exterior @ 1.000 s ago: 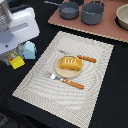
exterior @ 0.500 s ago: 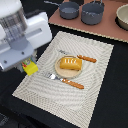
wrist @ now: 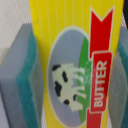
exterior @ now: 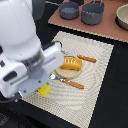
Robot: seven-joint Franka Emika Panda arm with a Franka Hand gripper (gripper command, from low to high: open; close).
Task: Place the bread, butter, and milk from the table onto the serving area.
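Observation:
The bread [exterior: 71, 63], an orange-golden loaf, lies on the round tan plate [exterior: 63, 73] on the beige striped serving area [exterior: 95, 85]. My gripper [exterior: 43, 88] is shut on the butter [exterior: 44, 90], a bright-yellow box, and holds it over the mat's edge on the exterior view's left. In the wrist view the butter [wrist: 75, 60] fills the frame, with a cow picture and a red "BUTTER" banner, squeezed between the grey-and-teal pads [wrist: 22, 80]. The milk is out of view, perhaps hidden behind the arm.
Orange-handled cutlery lies beside the plate: a knife [exterior: 86, 58] and a fork [exterior: 70, 83]. A pinkish-brown board [exterior: 107, 27] at the back carries two grey pots [exterior: 92, 12] and a bowl [exterior: 123, 16]. The arm's white body [exterior: 22, 50] blocks the exterior view's left.
The arm has swung from the exterior view's left edge toward the mat, carrying the butter with it. The bread and cutlery have not moved.

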